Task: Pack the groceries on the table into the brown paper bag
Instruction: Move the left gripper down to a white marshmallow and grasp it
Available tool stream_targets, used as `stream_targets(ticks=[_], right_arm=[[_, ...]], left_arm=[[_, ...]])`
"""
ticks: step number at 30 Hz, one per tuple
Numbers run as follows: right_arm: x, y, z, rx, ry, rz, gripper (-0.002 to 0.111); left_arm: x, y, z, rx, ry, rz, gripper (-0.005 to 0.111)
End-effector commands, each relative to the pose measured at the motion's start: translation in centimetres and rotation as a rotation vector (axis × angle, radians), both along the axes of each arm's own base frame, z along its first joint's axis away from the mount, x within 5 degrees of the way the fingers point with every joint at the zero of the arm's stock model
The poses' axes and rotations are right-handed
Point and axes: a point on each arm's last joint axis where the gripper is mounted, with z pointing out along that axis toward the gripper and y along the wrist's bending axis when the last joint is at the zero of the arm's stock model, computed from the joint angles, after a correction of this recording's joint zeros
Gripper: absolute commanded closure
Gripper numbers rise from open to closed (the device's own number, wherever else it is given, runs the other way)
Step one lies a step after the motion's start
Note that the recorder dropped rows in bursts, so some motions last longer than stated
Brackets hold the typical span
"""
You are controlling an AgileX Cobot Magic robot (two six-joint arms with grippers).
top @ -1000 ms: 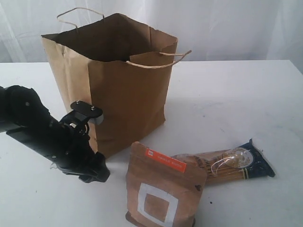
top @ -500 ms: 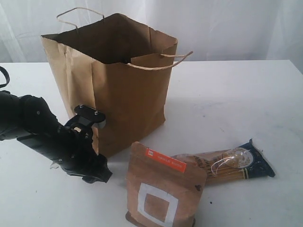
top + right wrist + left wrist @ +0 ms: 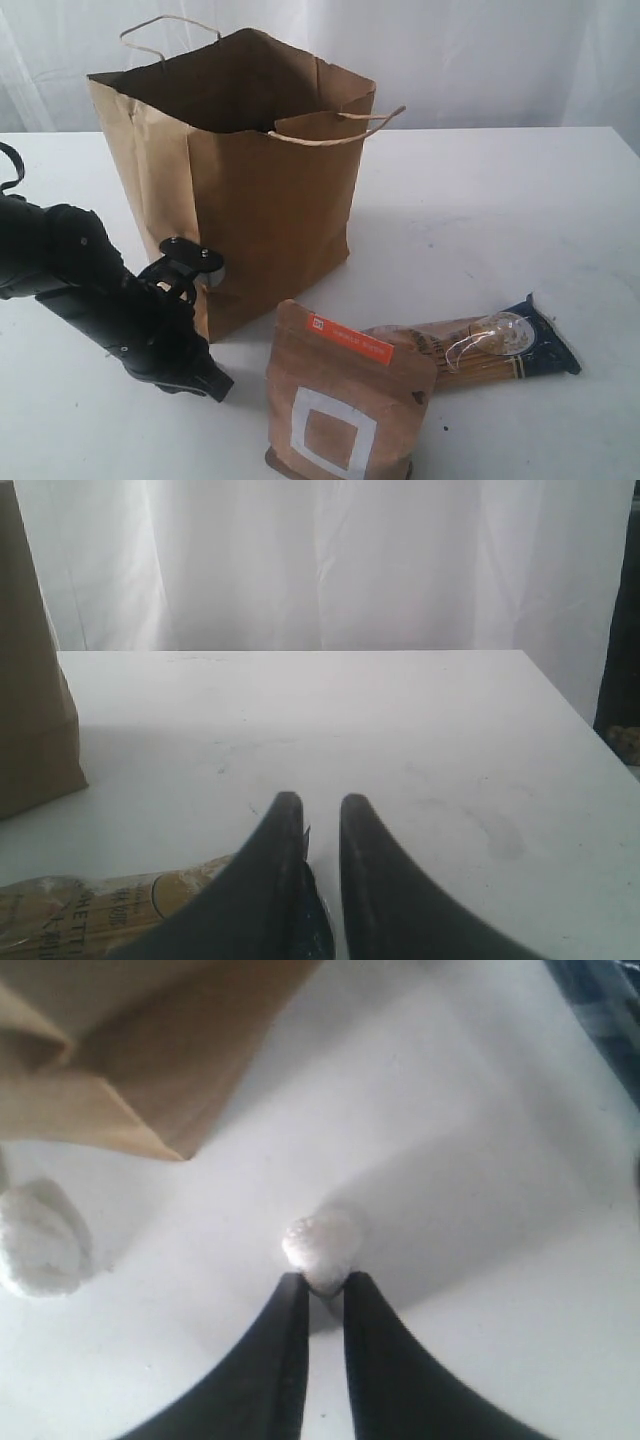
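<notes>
Groceries wait on the table [image 3: 520, 220] in front of the brown paper bag [image 3: 270, 200].
Brown pouch with white square [image 3: 338, 405] looks soft, light: take its top edge. Spaghetti pack [image 3: 470, 355], likely brittle: grip mid-length. Left gripper [image 3: 318, 1282] pinches a small white lump [image 3: 322, 1240]; right gripper [image 3: 320, 805] closed, empty.

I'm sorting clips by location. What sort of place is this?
Probably a robotics lab or staged test set-up, not a real shop: a bare white tabletop, a plain white curtain as backdrop, and a black robot arm beside a brown paper bag and a brown pouch.
</notes>
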Motion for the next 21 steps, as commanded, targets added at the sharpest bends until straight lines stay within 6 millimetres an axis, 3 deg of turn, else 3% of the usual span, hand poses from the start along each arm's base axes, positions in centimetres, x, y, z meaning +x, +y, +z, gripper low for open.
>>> stream_targets(ticks=[1, 13, 18, 21], right_arm=[[0.0, 0.0, 0.0, -0.001, -0.015, -0.004, 0.094], [0.0, 0.0, 0.0, -0.001, -0.015, -0.004, 0.094], [0.0, 0.0, 0.0, -0.001, -0.015, -0.004, 0.094], [0.0, 0.0, 0.0, -0.001, -0.015, -0.004, 0.094]], left_arm=[[-0.5, -0.1, 0.8, -0.018, 0.016, -0.011, 0.088], [-1.5, 0.1, 2.7, -0.036, 0.031, -0.051, 0.089], [-2.5, 0.7, 4.4, -0.024, 0.029, -0.113, 0.106], [-3.2, 1.2, 6.0, -0.022, 0.004, -0.139, 0.107]])
